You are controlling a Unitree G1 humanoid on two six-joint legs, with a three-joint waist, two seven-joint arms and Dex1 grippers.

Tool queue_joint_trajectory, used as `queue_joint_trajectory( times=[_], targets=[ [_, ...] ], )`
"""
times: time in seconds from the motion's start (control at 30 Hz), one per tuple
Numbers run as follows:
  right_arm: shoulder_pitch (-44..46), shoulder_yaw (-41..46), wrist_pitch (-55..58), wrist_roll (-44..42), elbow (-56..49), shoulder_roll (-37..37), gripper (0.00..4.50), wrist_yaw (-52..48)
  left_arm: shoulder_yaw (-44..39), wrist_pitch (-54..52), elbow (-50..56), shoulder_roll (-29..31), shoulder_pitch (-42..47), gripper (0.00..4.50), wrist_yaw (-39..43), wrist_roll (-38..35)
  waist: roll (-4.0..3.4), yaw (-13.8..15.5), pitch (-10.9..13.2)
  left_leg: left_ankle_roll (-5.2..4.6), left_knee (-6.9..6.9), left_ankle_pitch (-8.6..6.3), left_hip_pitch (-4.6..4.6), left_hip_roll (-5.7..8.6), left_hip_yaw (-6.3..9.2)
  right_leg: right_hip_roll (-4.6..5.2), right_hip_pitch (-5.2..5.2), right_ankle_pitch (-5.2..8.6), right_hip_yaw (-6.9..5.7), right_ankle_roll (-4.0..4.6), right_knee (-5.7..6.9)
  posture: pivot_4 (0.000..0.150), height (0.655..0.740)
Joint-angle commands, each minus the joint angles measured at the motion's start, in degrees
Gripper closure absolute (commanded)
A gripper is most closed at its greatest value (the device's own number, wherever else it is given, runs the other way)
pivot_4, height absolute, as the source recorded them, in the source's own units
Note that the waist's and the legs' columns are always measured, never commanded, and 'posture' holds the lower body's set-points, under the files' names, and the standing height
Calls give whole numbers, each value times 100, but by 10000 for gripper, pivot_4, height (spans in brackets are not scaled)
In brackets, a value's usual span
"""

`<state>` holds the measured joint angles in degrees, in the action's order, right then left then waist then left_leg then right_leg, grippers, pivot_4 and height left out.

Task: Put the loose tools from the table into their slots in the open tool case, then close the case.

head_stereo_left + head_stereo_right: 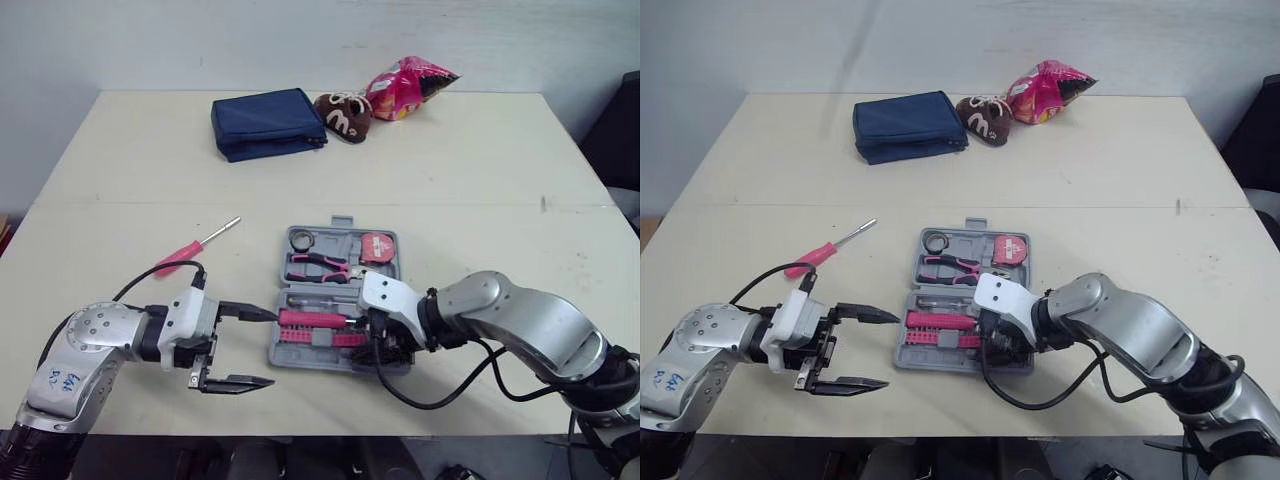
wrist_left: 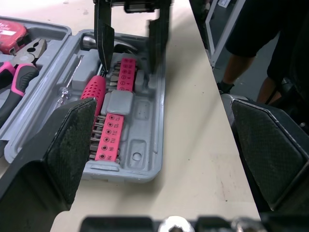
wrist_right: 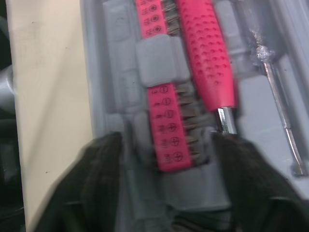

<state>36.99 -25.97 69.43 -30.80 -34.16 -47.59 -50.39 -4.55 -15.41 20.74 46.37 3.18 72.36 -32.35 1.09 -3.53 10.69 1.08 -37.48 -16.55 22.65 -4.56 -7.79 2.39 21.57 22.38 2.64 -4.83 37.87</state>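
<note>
Your loose red-handled screwdriver with the thin metal shaft (image 1: 197, 246) lies flat on the beige table (image 1: 120, 170), left of the open grey plastic tool case (image 1: 310, 360) and not touching it. Its long axis runs diagonally: the handle end is away from the case and nearer you, and the metal tip points toward the case's far-left corner.

Your left pincer (image 1: 273, 350) sits just off the case's near-left edge. Its fingers are spread wide, hold nothing and point at the case. The screwdriver is on the far side of this pincer, well apart from its fingertips.

Your right pincer (image 3: 168, 145) is down in the case's near half. Its fingers are apart, straddling the pink strip of driver bits (image 1: 320, 338) beside a seated pink dotted handle (image 1: 310, 319), and I see nothing clamped.

In the case's far half you have pink-handled pliers (image 1: 318, 266) and a red tape measure (image 1: 377, 246). The lid is open.
</note>
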Motion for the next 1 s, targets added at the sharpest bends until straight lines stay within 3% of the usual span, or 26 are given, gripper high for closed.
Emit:
queue_joint_trajectory(
  times=[0.03,0.13,0.23,0.33,0.47,0.5,0.73,1.0],
  targets=[
    [282,598,-44,-352,-383,-428,13920,-456,-170,-63,115,137,-92,0,61,-148,1,3,1,-1,0,-1,0,0,-1,0,0,0,1,0,0,1500,7400],
    [196,886,-387,-518,-399,-777,13920,-847,-176,23,-40,143,4,0,72,-81,5,7,-1,-2,2,-1,-3,-1,0,0,-1,0,0,0,-1,1500,7400],
    [-336,1259,-1235,-536,-152,-479,13920,-946,-128,126,-206,72,169,0,32,1,21,10,-10,-2,7,-1,-9,-1,1,-2,-7,0,0,0,-3,1500,7400],
    [-1047,1399,-2117,-391,85,-250,22181,-1172,-59,169,-276,9,265,0,16,38,29,25,-11,-2,10,-1,-11,-1,-7,-5,-9,0,5,0,-7,1500,7400],
    [-1495,1156,-3202,331,648,70,41808,-1041,-24,202,-329,-29,308,0,32,73,35,8,-9,-6,4,-3,-20,0,-34,-5,-7,-4,29,-8,-5,1500,7400],
    [-1565,1121,-3376,435,766,155,44014,-1021,-24,203,-334,-31,312,0,35,77,36,8,-10,-6,4,-3,-26,0,-41,-6,-8,-5,37,-9,-2,1500,7400],
    [-1777,946,-3907,798,1265,487,44014,-1096,-34,137,-350,6,308,0,24,81,36,11,-10,-5,6,-3,-38,-4,-55,-13,-6,-5,54,-10,2,1500,7400],
    [-1999,487,-4425,1603,1746,328,44014,-1281,-151,48,-328,79,274,0,-15,53,41,20,-13,-5,5,-3,-46,-4,-59,-13,-10,-5,56,-10,5,1500,7400]
  ],
)
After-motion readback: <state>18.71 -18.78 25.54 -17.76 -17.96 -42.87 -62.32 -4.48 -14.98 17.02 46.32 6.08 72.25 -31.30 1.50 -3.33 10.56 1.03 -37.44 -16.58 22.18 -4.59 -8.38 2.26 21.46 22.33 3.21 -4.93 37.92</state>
